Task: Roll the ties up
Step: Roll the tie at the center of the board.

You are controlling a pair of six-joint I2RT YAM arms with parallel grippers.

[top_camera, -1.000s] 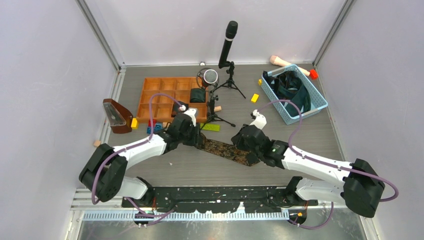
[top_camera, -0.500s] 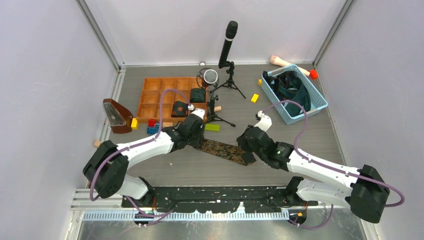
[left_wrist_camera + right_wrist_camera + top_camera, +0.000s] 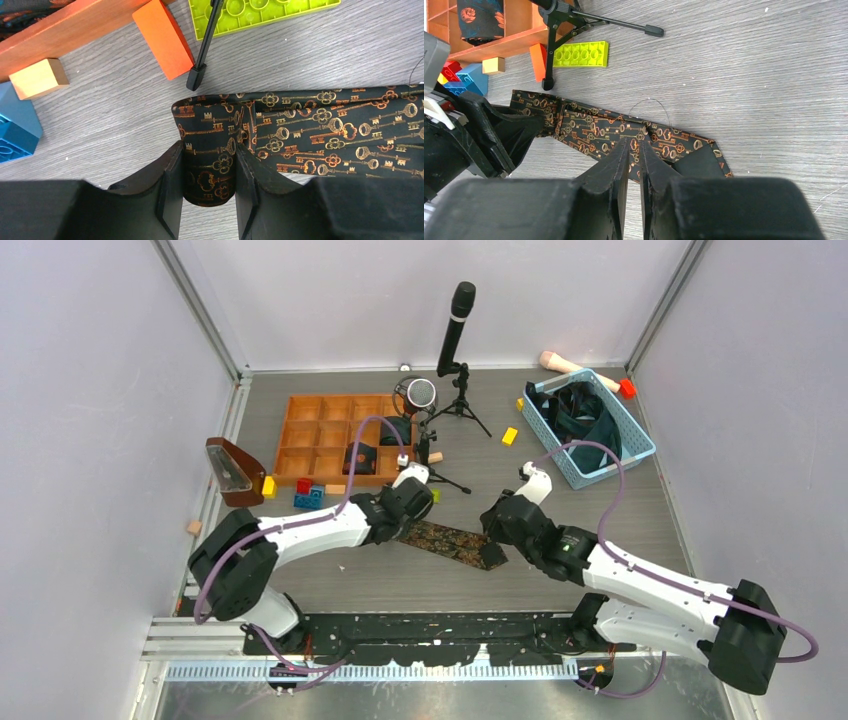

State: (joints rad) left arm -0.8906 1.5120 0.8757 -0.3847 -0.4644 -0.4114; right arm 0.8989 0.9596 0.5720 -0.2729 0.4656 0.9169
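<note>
Tie-rolling task at an intermediate stage. The key-patterned tie (image 3: pixel 452 543), black with brown-gold keys, lies mostly flat on the grey table (image 3: pixel 560 510) between the two arms, slanting from near the wooden compartment tray (image 3: pixel 300 435) toward the right arm. The left gripper (image 3: pixel 207 150) is closed on the tie's left end, where the fabric is turned over into a first loose loop held between both fingers. Most of the length extends unrolled to the right. The right gripper (image 3: pixel 634 141) stands with its jaws nearly together and their tips well above the tie. No fabric is pinched there. Completed work: two rolled ties (image 3: pixel 360 456), dark coils, sit in separate compartments toward the tray's right side. Remaining work, as judged from this layout: winding the present tie along its whole length and placing it, then treating the unrolled ties (image 3: pixel 585 415) heaped in the blue basket (image 3: pixel 640 445) at far right. The task therefore appears well short of finished.
</note>
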